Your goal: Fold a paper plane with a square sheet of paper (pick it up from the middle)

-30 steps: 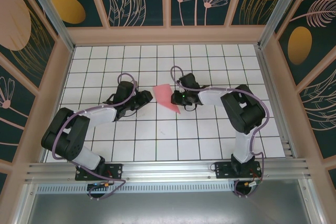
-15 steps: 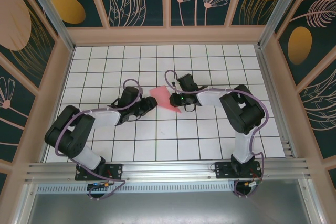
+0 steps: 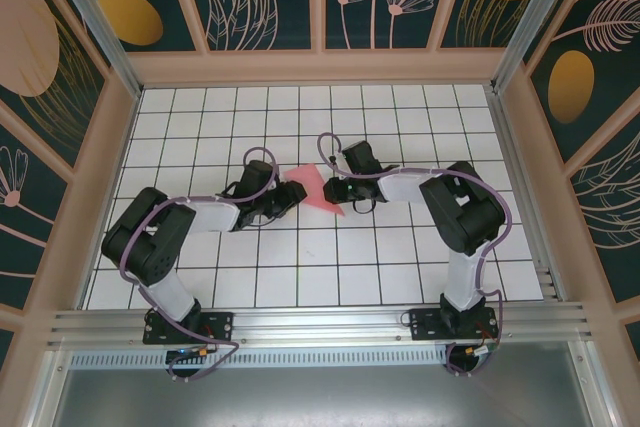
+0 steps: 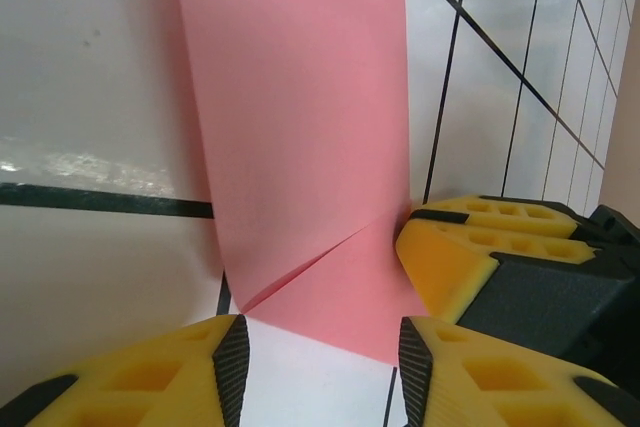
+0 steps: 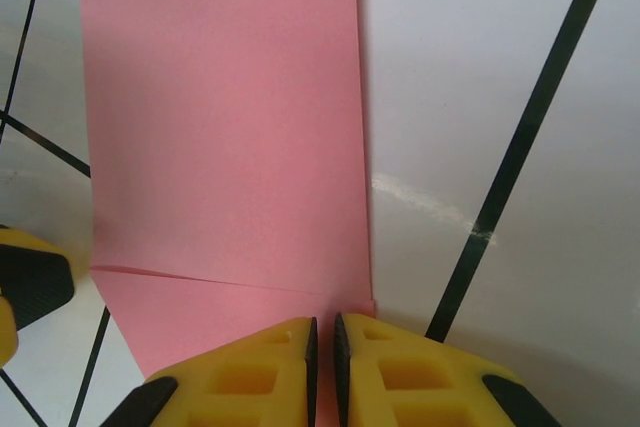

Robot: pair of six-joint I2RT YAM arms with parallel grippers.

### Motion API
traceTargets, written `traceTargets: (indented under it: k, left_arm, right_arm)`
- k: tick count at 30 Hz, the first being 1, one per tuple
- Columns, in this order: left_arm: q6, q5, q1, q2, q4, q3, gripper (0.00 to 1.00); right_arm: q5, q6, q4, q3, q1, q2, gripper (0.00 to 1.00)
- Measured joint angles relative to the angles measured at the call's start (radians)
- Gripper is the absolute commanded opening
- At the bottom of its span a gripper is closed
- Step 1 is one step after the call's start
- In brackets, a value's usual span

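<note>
**Right gripper presses on folded pink sheet while left gripper stands open at its corner**

The pink sheet of paper (image 3: 312, 187) lies on the white gridded surface (image 3: 300, 267), about midway between the two arms and a little beyond the middle of the grid. It is already partly folded. One flap lies flat over the rest, and a slanted crease (image 4: 310, 267) runs across the sheet near its lower end.

The right gripper (image 5: 324, 332) sits low at the sheet's right side. Its yellow fingers are drawn almost together, with only a thin slit between them, and they are pressing on the paper's edge. In the left wrist view, one of those fingers (image 4: 450, 257) presses against the sheet just beside the crease.

The left gripper (image 4: 322, 347) sits at the sheet's left side with its jaws moderately apart and nothing held between them. The sheet's near corner lies just ahead of the gap. Whether its fingers touch the paper cannot be told.
</note>
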Motion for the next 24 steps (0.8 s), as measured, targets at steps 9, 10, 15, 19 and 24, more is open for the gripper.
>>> traceTargets:
  k: [9, 10, 15, 19, 24]
  left_arm:
    - [-0.009, -0.033, -0.006, 0.027, -0.037, 0.03, 0.51]
    - [-0.009, -0.045, -0.006, 0.027, -0.047, 0.032, 0.51]
    - [-0.012, -0.077, -0.011, 0.027, -0.08, 0.048, 0.51]
    - [-0.012, -0.069, -0.011, 0.032, -0.079, 0.052, 0.46]
    - [-0.018, -0.025, -0.011, 0.056, -0.05, 0.06, 0.39]
  right_arm:
    - [-0.024, 0.001, 0.023, -0.014, -0.006, -0.001, 0.17]
    - [-0.025, 0.001, 0.024, -0.014, -0.006, -0.001, 0.17]
    - [-0.027, 0.004, 0.036, -0.02, -0.006, -0.002, 0.17]
    - [-0.039, 0.004, 0.041, -0.025, -0.007, -0.002, 0.17]
    - [-0.065, 0.004, 0.051, -0.038, -0.007, -0.007, 0.17]
